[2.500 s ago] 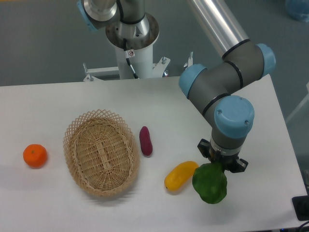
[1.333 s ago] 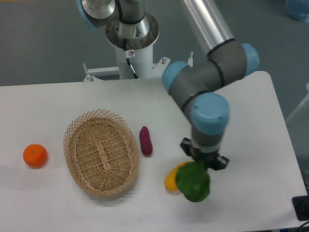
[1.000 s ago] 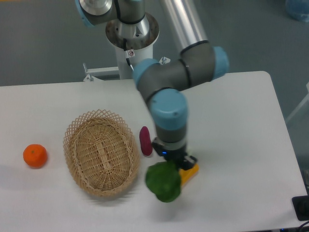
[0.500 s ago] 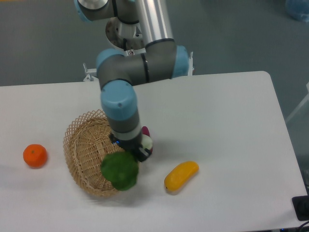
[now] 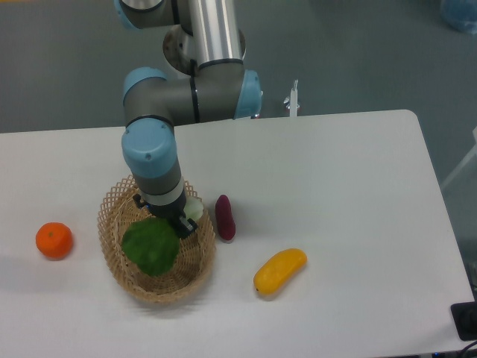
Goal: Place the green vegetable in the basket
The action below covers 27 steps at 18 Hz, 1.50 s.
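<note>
Clamped on the green vegetable (image 5: 150, 245), the claw (image 5: 165, 218) points down over the basket (image 5: 119, 201), its fingers mostly hidden behind the leafy head and the wrist above. That vegetable shows as a round dark green blob over the basket's woven floor, slightly toward the near side of the oval; whether it touches the wicker cannot be told. Right of the basket, just beside its rim, lies a small purple vegetable (image 5: 225, 218). Farther right of the basket and nearer the camera sits a yellow oblong vegetable (image 5: 279, 271). Left of the basket, apart from it, an orange (image 5: 54, 240) rests on the white surface (image 5: 350, 194).
</note>
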Tool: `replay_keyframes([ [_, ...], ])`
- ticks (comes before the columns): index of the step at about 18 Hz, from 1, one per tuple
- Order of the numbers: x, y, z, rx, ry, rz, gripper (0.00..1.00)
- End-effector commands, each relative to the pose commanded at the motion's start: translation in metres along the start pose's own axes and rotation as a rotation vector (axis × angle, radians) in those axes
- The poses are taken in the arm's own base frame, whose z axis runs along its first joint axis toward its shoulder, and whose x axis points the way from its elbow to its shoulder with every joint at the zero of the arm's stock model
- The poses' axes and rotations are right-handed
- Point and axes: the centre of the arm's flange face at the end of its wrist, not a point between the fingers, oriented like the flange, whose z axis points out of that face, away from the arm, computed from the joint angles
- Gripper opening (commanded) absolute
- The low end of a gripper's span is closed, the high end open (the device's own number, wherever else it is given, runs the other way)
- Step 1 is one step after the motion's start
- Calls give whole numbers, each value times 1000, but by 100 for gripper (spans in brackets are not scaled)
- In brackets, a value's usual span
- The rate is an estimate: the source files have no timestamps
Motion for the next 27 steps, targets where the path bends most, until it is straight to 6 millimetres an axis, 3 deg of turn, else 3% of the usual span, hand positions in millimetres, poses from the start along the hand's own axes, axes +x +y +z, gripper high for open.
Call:
replay_keyframes([
  [3, -2, 0, 6, -7, 7, -1, 100],
  [8, -15, 3, -8, 9, -18, -14, 100],
  [15, -83, 43, -46, 47, -89, -114, 100],
  [20, -124, 77, -52, 38, -113, -71, 100],
  [24, -175, 115, -66, -11, -159, -92, 100],
  [27, -201, 134, -74, -17, -160, -95, 100],
])
